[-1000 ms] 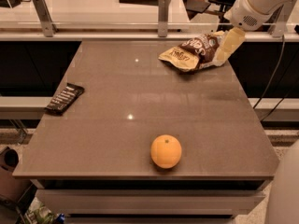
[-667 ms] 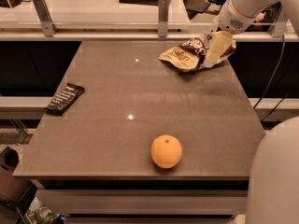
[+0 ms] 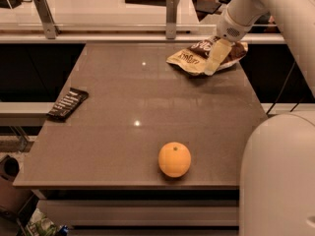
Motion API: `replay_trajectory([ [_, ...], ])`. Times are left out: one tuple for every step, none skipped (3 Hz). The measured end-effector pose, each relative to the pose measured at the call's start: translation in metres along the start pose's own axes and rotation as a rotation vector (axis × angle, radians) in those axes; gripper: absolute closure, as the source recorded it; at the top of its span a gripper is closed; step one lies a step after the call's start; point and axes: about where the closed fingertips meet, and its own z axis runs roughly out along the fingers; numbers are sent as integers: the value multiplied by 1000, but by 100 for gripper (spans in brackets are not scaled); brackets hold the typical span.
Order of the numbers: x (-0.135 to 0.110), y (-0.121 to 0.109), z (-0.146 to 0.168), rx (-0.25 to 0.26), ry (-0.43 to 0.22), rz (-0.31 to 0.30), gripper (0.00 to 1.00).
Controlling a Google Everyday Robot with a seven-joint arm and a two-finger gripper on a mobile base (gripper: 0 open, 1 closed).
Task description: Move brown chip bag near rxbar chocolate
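The brown chip bag [image 3: 188,59] lies crumpled at the far right corner of the table, brown and pale yellow with white lettering. My gripper [image 3: 216,57] comes down from the upper right and sits over the middle of the bag, covering part of it. The rxbar chocolate [image 3: 67,103] is a small flat black bar with white lettering at the table's left edge, far from the bag and from the gripper.
A round orange [image 3: 174,159] sits near the front edge of the grey table [image 3: 123,87]. My white arm [image 3: 275,9] crosses the upper right and my body [image 3: 280,176] fills the lower right. A counter with metal posts [image 3: 171,14] runs behind the table.
My gripper has moved left and down, from the bag's right edge to over its middle. The bag, bar and orange stay where they were.
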Motion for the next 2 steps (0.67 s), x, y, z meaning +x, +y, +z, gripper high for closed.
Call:
replay_trajectory([
  [-8,-4,25,-18,-2,1,0],
  [-11,-12,49,-28,-4,-1,0],
])
